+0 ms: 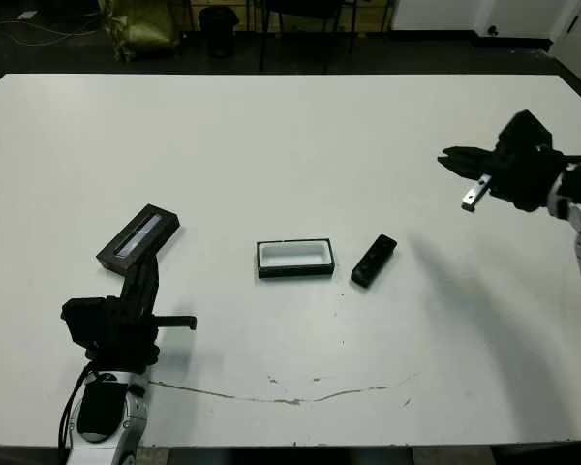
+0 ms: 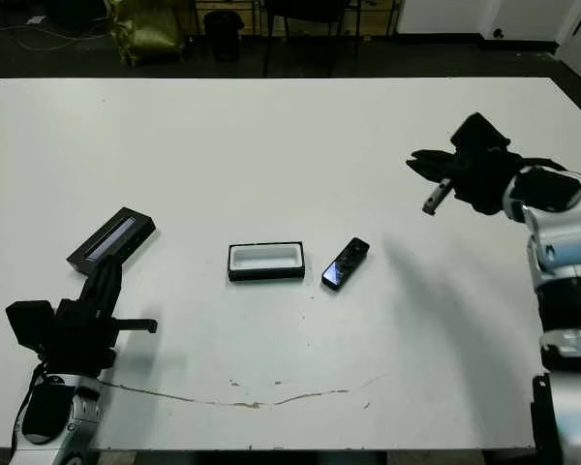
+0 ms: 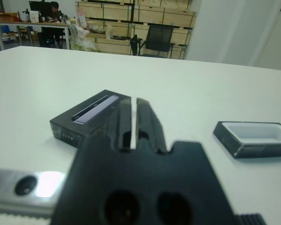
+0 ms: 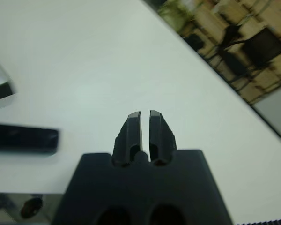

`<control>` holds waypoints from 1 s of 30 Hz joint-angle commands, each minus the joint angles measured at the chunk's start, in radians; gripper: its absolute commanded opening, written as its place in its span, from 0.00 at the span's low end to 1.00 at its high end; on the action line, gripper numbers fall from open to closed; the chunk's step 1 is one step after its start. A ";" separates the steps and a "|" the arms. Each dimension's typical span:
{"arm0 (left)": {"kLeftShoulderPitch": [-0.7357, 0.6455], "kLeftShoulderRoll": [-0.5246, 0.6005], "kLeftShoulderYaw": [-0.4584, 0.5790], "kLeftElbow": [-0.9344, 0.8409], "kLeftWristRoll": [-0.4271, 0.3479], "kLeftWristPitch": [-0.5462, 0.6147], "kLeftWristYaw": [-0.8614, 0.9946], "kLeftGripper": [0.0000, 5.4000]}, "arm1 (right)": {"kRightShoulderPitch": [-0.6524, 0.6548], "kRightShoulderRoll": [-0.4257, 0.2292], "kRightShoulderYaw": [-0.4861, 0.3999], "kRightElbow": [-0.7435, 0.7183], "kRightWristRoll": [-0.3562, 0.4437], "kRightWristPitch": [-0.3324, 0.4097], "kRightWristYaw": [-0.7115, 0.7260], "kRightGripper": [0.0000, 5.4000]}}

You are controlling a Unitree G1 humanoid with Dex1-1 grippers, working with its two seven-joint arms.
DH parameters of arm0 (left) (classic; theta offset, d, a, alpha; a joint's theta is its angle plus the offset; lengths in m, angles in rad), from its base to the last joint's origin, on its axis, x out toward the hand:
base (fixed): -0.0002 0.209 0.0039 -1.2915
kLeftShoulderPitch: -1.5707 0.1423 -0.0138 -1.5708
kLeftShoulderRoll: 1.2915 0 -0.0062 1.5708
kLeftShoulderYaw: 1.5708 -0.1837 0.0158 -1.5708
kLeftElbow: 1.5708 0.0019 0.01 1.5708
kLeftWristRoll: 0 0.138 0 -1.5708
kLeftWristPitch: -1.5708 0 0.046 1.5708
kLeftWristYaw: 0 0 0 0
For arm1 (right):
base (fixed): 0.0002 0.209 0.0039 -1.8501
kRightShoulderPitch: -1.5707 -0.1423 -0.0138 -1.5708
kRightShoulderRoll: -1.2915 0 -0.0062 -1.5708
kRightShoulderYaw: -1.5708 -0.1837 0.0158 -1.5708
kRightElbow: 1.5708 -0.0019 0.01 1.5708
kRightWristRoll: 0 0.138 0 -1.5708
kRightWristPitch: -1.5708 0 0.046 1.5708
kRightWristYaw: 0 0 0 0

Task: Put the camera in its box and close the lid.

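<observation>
The open box (image 1: 294, 258), black with white lining, lies at the table's middle. Just right of it the slim black camera (image 1: 374, 261) lies flat at a slant, apart from the box. The lid (image 1: 138, 236), black with a grey strip, rests at the left, also seen as lid (image 3: 91, 117). My left gripper (image 1: 147, 264) sits low near the front left, shut and holding nothing, its tips just short of the lid. My right gripper (image 1: 446, 155) hovers above the table at the right, shut and empty, well right of the camera (image 4: 23, 138).
A thin dark scratch (image 1: 300, 397) runs across the table (image 1: 290, 126) near its front edge. Beyond the far edge stand chairs, a bin (image 1: 218, 24) and a yellow-green bag (image 1: 140, 24). A person sits at a distant desk in the left wrist view.
</observation>
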 commanded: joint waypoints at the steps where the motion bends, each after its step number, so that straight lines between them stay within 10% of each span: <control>1: 0.007 0.005 0.004 0.018 0.012 0.009 0.003 0.00 | 0.072 -0.007 0.018 -0.048 0.036 0.052 0.067 0.00; 9: 0.012 0.004 0.004 0.012 0.011 0.015 0.006 0.00 | 0.229 -0.038 0.087 -0.340 -0.011 0.142 0.048 0.00; 30: 0.016 0.004 0.007 0.015 -0.001 0.009 -0.001 0.00 | 0.273 -0.051 0.153 -0.349 -0.030 0.164 0.061 0.00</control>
